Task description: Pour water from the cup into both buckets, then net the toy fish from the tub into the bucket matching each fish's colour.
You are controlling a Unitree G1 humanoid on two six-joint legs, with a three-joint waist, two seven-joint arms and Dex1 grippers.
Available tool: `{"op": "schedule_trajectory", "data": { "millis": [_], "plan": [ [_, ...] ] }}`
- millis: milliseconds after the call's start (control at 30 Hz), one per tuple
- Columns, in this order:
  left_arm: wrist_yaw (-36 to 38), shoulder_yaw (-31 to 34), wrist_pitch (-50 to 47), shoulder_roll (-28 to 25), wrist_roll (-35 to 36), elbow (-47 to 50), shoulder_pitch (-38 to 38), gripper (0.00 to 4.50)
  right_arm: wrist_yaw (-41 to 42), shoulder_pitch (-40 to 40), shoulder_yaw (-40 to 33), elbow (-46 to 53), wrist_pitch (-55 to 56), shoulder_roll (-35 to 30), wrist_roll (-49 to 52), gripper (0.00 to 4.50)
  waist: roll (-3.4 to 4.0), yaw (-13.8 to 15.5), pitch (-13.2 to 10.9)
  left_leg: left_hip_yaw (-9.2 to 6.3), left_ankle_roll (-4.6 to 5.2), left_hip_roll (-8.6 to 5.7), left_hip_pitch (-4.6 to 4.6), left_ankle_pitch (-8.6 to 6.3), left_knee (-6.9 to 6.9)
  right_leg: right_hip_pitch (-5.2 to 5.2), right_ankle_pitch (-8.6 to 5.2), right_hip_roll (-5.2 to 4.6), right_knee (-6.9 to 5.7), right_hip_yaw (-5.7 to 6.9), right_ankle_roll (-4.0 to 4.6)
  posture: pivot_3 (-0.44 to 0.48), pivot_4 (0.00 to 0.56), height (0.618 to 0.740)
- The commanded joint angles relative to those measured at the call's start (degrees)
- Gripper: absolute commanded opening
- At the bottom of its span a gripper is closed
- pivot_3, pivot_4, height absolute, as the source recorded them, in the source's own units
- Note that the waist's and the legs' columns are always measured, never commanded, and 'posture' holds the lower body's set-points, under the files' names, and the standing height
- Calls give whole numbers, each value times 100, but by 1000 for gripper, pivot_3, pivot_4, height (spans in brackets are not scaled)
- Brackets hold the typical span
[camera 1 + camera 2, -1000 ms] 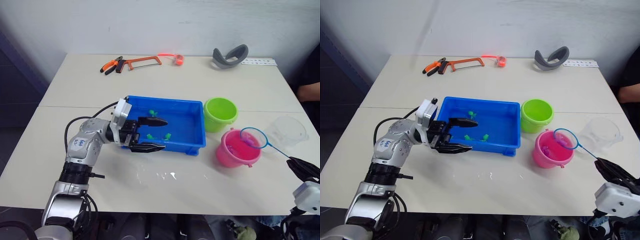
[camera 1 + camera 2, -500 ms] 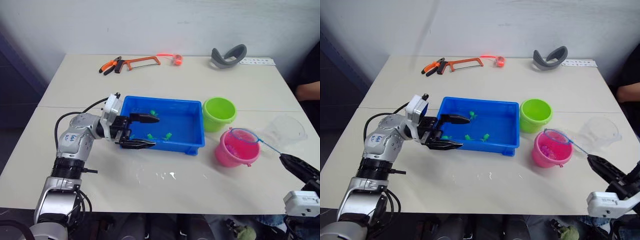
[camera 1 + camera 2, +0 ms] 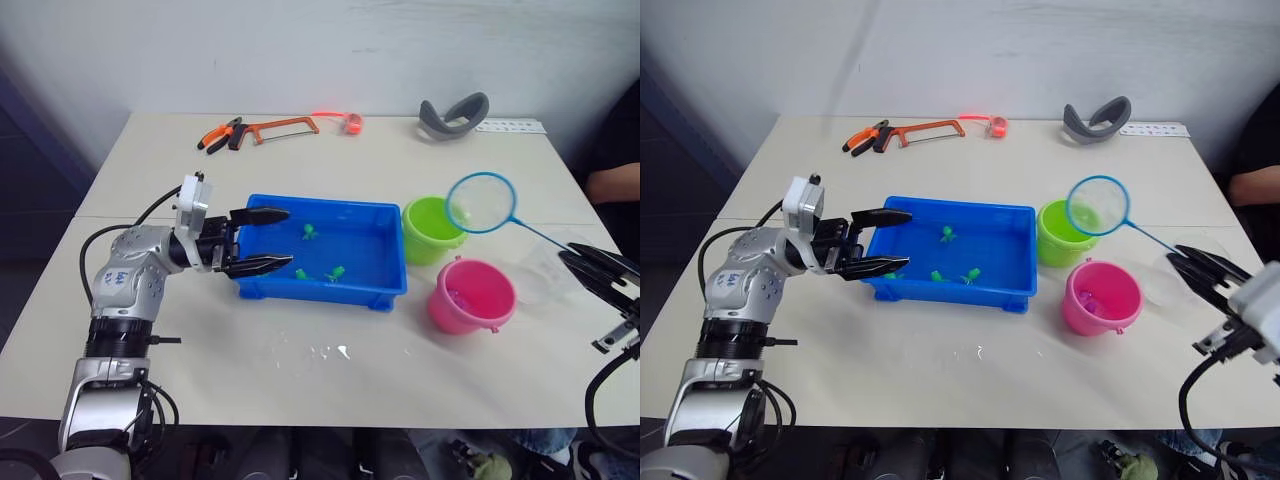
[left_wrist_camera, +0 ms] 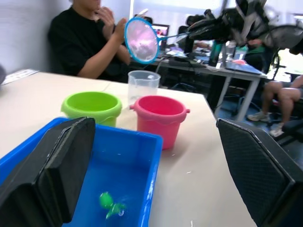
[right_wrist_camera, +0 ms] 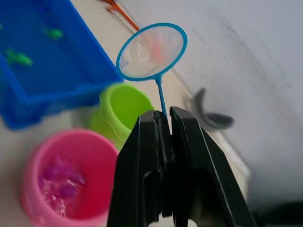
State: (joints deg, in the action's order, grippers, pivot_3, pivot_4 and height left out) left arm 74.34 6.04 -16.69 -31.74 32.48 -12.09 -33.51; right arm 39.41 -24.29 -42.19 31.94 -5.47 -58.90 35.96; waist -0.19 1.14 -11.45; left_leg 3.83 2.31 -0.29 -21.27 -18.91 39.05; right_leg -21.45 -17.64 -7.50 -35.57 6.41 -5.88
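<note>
Right wrist view first: the right gripper (image 5: 163,125) is clamped on the thin handle of the net (image 5: 151,52), hoop raised in the air over the green bucket (image 3: 437,226), mesh looking empty. Just below sits the pink bucket (image 3: 471,295) with purple fish already inside. The left gripper (image 3: 270,240) hovers with its jaws spread at the near-left end of the tub (image 3: 392,285), gripping nothing. Green toy fish (image 3: 333,272) float in the tub water, so the next scoop looks due. The risk is that a long, thin handle in a narrow pinch could twist, tipping a fish out early (or the hoop could clip the green bucket's rim on the way across). The cup (image 3: 545,275) stands beside the pink bucket, clear of the route. Farther back lie pliers (image 3: 220,132), a hacksaw (image 3: 285,124) and a grey headband-shaped piece (image 3: 455,111); a person's arm (image 3: 612,183) shows at the table's right edge.
</note>
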Motion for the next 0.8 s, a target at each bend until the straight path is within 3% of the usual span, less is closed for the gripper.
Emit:
{"op": "schedule_trajectory", "data": {
  "millis": [33, 133, 233, 367, 800],
  "plan": [
    [-244, 245, 50, -178, 14, 543, 281, 4454, -61, 879, 646, 77, -1107, -630, 584, 0, -2, -18, -1, 1, 2, 1, 0, -1, 1, 0, 0, -1, 0, 3, 0, 0, 150, 740],
    [-400, 522, 65, -444, 57, 835, 669, 4454, -27, 2307, 2107, -119, -1472, -972, 175, 0, -7, -45, -2, -2, 3, 1, -9, -3, 5, -6, 0, -7, 5, 10, -1, 0, 150, 740],
    [-437, 770, 68, -693, 109, 990, 1006, 4454, 82, 3654, 3418, -571, -1520, -732, -652, 0, -3, -80, -4, -4, -3, 2, -11, -6, 3, -10, -1, -6, 30, 14, 1, 0, 150, 740],
    [-532, 917, 77, -862, 106, 1245, 1335, 4454, 461, 4588, 4459, -1302, -1128, -440, -1762, 0, -1, -56, -4, -8, -2, -1, -25, -7, 5, -10, 0, -9, 38, 27, 0, 0, 150, 740],
    [-262, 1430, -63, -1568, 236, 565, 1694, 4454, 1097, 6003, 5577, -3011, -142, 403, -3759, 0, 0, -139, -6, -2, -7, 0, -29, -4, 6, -18, 1, -1, 9, 32, -3, 0, 150, 740]
  ]
}}
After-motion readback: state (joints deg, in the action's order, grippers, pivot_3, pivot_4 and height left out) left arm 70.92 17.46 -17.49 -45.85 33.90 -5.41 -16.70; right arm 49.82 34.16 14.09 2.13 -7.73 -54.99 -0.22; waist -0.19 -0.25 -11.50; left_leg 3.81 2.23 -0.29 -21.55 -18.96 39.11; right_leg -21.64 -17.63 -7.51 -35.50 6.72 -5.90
